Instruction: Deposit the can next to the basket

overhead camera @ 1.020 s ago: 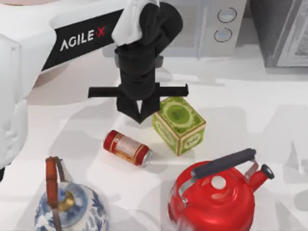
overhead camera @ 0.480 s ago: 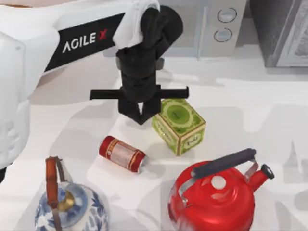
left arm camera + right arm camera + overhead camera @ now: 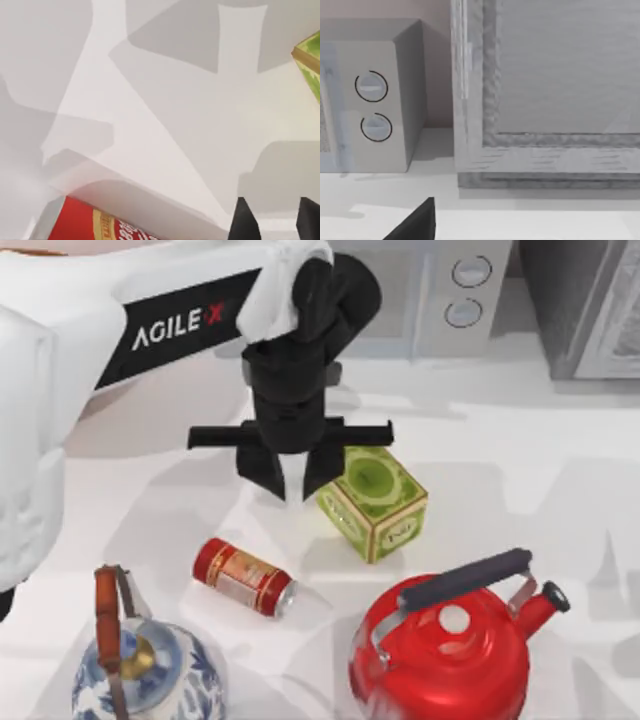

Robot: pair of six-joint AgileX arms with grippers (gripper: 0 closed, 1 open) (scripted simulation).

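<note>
Table: plain white top [image 3: 520,470], loads of soft grey shadows across it
Back wall stuff: a grey microwave [image 3: 440,290] with two round knobs sits at the far edge, and a big grey framed panel [image 3: 590,310] is over at the far right corner
Can: the red can [image 3: 243,577] is lying on its side on the table, silver end pointing toward the kettle side, left of centre. From the left wrist view you catch its red body and gold label band [image 3: 100,222] at the edge of frame
Left gripper: the left gripper [image 3: 291,483] hangs above the table just past the can, fingers spread apart with nothing between them, not touching the can. Its dark fingertips [image 3: 245,220] peek into the left wrist view
Tea box: green cube tea box [image 3: 372,500] sits just beside the left gripper, on its right, tilted diamond-wise
Kettle: shiny red kettle [image 3: 440,650] with a dark handle, near right of the can
Teapot: blue and white porcelain teapot [image 3: 145,670] with a brown handle, near left corner
Right arm: parked off to the side, its wrist view faces the microwave [image 3: 370,100] and the panel [image 3: 545,90]; can't tell what its jaws are doing
</note>
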